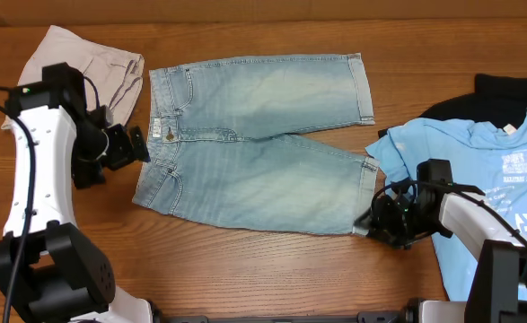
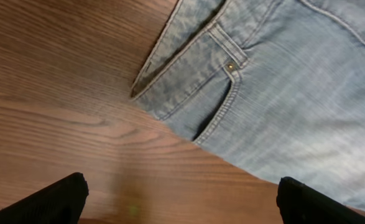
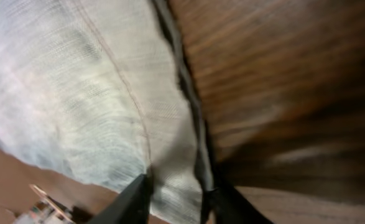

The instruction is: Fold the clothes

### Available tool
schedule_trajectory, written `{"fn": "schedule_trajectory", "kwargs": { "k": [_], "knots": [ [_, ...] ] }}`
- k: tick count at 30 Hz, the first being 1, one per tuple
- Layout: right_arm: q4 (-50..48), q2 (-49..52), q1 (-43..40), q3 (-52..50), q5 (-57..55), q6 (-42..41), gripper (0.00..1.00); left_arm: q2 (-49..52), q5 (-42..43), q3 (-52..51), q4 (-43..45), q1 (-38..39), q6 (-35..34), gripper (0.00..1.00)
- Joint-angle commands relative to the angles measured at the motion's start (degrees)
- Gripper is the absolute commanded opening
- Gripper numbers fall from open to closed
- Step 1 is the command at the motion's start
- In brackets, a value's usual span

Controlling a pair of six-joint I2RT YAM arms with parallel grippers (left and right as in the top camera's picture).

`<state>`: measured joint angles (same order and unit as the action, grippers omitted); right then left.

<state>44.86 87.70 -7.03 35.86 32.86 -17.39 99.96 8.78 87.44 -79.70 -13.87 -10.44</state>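
The faded light-blue denim shorts point(image 1: 254, 144) lie flat on the wooden table, waistband to the left and both legs to the right. My left gripper point(image 1: 137, 146) is open and empty just left of the waistband. In the left wrist view the gripper point(image 2: 182, 200) hovers over bare wood beside the front pocket point(image 2: 213, 93). My right gripper point(image 1: 371, 222) is at the near leg's hem corner. In the right wrist view its fingers point(image 3: 177, 193) are closing on the denim hem point(image 3: 170, 143).
Beige shorts point(image 1: 92, 63) lie crumpled at the back left behind my left arm. A sky-blue printed T-shirt point(image 1: 487, 152) lies at the right over a black garment point(image 1: 505, 90), close to the shorts' leg ends and under my right arm.
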Motion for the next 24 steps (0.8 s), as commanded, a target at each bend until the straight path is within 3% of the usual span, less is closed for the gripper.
{"fn": "schedule_trajectory", "kwargs": {
  "k": [1, 5, 15, 21, 24],
  "knots": [
    [0.26, 0.11, 0.26, -0.92, 0.94, 0.85, 0.21, -0.42, -0.42, -4.07, 2.36, 0.20, -1.40, 1.00],
    [0.63, 0.11, 0.26, -0.83, 0.92, 0.87, 0.04, -0.42, -0.39, -7.87, 5.62, 0.22, -1.38, 1.00],
    [10.10, 0.09, 0.26, 9.64, 0.83, 1.33, 0.04, -0.42, -0.13, -18.71, 14.80, 0.22, 0.26, 1.00],
    [14.19, 0.09, 0.26, 15.45, 0.72, 2.82, 0.04, -0.42, 2.67, -23.89, 19.65, 0.22, 4.68, 1.00],
    [14.73, 0.09, 0.26, 17.07, 0.72, 2.84, 0.04, -0.42, 1.79, -26.47, 20.52, 0.22, 4.50, 0.91]
  ]
}}
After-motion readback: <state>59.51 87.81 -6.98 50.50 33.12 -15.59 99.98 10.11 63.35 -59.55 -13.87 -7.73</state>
